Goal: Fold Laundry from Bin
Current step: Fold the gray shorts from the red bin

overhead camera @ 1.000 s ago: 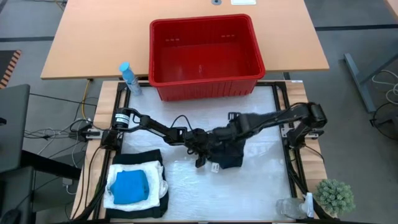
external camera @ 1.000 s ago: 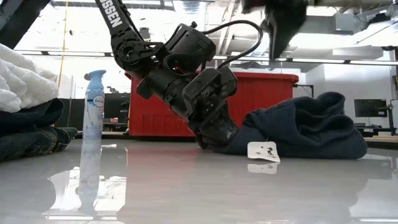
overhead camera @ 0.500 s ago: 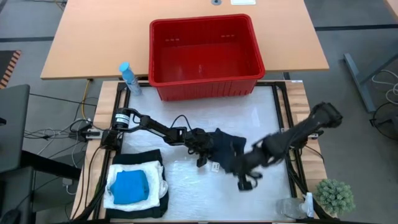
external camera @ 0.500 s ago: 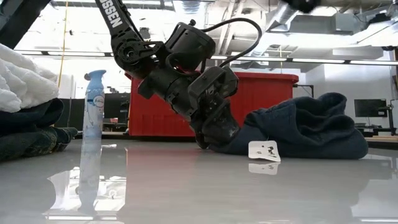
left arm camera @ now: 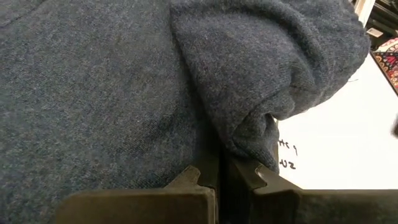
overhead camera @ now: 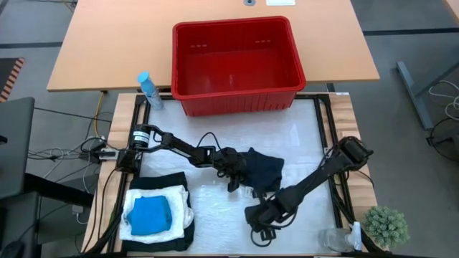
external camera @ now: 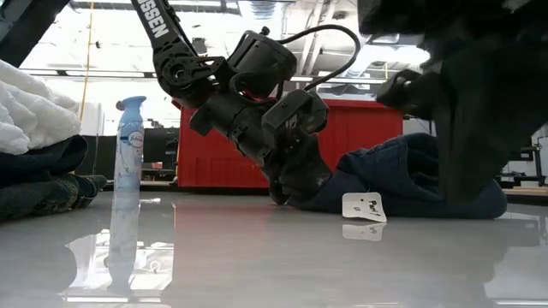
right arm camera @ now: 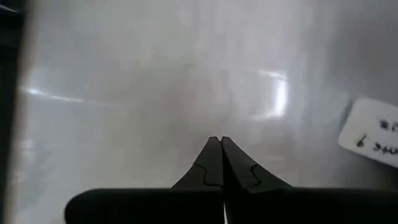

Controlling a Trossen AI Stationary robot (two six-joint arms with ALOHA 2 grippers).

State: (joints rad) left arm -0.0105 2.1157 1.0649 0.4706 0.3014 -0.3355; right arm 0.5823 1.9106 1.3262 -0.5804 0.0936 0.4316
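The left gripper (overhead camera: pixel 234 174) is down on the middle of the table (overhead camera: pixel 301 147), and its fingers (left arm camera: pixel 205 177) are pinched tight on the edge of a dark blue garment (overhead camera: pixel 262 168). That garment lies in a soft heap in the middle of the table, with a small white tag (external camera: pixel 364 206) sticking out beside it. The right gripper (overhead camera: pixel 259 231) is near the front edge of the table, apart from the garment, and its fingers (right arm camera: pixel 219 165) are pressed together with nothing between them. The red bin (overhead camera: pixel 237 64) sits at the back edge of the table. In the front left corner there is a stack of laundry (overhead camera: pixel 159 215): a black piece at the bottom, a white crinkled one on it, and a small bright blue one on top. A spray bottle (overhead camera: pixel 149 90) stands just beside the bin at the back left corner. A little green plant (overhead camera: pixel 386 226) sits by the front right corner.
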